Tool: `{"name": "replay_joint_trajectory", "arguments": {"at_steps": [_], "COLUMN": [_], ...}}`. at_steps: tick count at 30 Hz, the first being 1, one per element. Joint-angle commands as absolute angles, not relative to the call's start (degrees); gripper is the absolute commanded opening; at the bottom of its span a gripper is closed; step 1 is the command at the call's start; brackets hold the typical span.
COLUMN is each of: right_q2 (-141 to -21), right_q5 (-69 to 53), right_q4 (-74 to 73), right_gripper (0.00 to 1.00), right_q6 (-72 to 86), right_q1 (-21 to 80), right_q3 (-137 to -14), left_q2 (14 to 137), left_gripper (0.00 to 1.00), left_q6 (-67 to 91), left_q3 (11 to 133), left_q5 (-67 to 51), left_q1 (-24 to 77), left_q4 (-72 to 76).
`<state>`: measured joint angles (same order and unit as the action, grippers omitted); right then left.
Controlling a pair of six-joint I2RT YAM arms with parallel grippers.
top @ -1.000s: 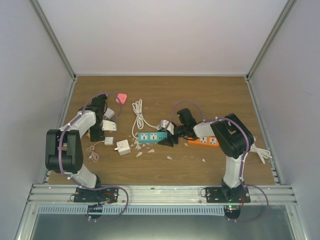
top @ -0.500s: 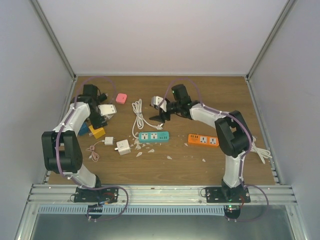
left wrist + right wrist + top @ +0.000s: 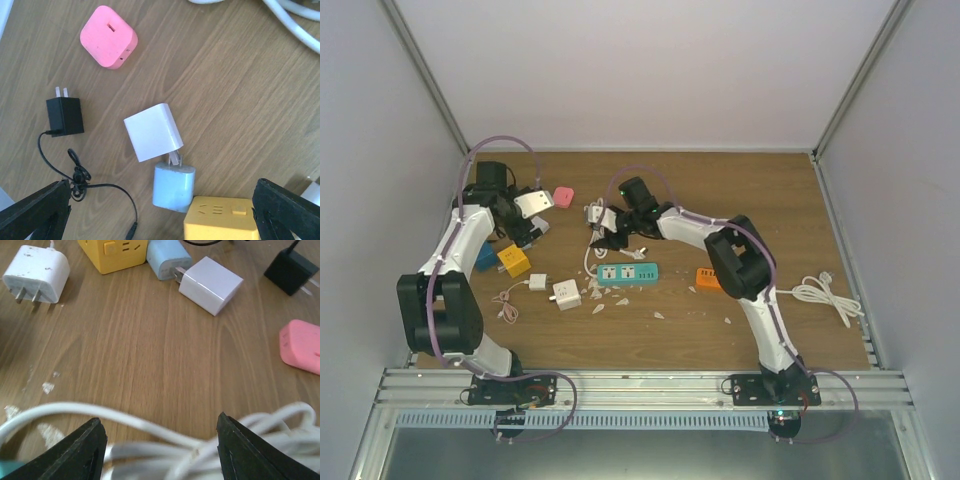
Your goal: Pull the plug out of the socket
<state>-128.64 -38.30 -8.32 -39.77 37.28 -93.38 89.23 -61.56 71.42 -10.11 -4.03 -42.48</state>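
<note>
A white cube plug lies on the wood with its prongs against a light blue block, and part of the prongs shows. The pair also appears at the top of the right wrist view: block [image 3: 167,257], plug [image 3: 210,285]. My left gripper [image 3: 161,202] hovers above them, open wide, holding nothing. My right gripper [image 3: 159,437] is open, low over a coiled white cable [image 3: 150,432] that runs blurred between its jaws. From above, the left gripper [image 3: 531,224] is at the far left and the right gripper [image 3: 604,236] is mid-table.
Beside the plug sit a yellow cube socket [image 3: 222,220], a pink adapter [image 3: 108,36] and a black charger [image 3: 65,116] with a thin lead. A teal power strip [image 3: 628,272], an orange strip [image 3: 706,278], white adapters [image 3: 566,293] and a second white cable [image 3: 820,293] lie around.
The right arm swung left, from the teal strip to the coiled white cable, and its jaws narrowed a little. The left arm moved back toward the pink adapter and its gripper stayed wide open.
</note>
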Motion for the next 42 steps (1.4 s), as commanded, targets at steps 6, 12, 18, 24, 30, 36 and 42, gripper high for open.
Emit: {"name": "replay_joint_trajectory", "arguments": {"at_steps": [6, 12, 18, 24, 30, 36, 42], "right_q2": [-139.16, -140.29, -140.26, -138.59, -137.52, -133.66, -127.7], "right_q5": [-29.82, -24.2, -22.39, -20.24, -14.31, -13.16, -14.04], "right_q4": [-12.22, -14.94, -19.06, -23.86, -30.19, -31.53, -29.62], "right_gripper": [0.55, 0.49, 0.45, 0.41, 0.36, 0.32, 0.3], "right_q6": [-38.96, -39.97, -40.07, -39.18, -46.5, -50.86, -52.88], "right_q1": [38.62, 34.07, 26.25, 20.56, 15.25, 8.56, 0.51], "right_q3": [-105.52, -106.7, -106.72, -109.19, -107.41, -98.85, -87.54], "left_q2": [85.3, 84.63, 85.29, 85.43, 85.43, 85.93, 86.22], "left_gripper": [0.99, 0.99, 0.99, 0.99, 0.99, 0.99, 0.99], "left_q6": [-59.93, -59.6, -59.15, -58.7, -58.78, -58.85, -58.97], "left_q3": [66.62, 66.09, 66.65, 67.4, 67.49, 67.99, 68.27], "left_q5": [-13.03, -13.45, -13.82, -14.12, -13.64, -13.55, -13.24], "left_q1": [-4.28, -4.23, -4.14, -3.65, -3.34, -3.01, -1.64], "left_q4": [-38.48, -38.19, -38.52, -38.99, -39.05, -38.91, -38.87]}}
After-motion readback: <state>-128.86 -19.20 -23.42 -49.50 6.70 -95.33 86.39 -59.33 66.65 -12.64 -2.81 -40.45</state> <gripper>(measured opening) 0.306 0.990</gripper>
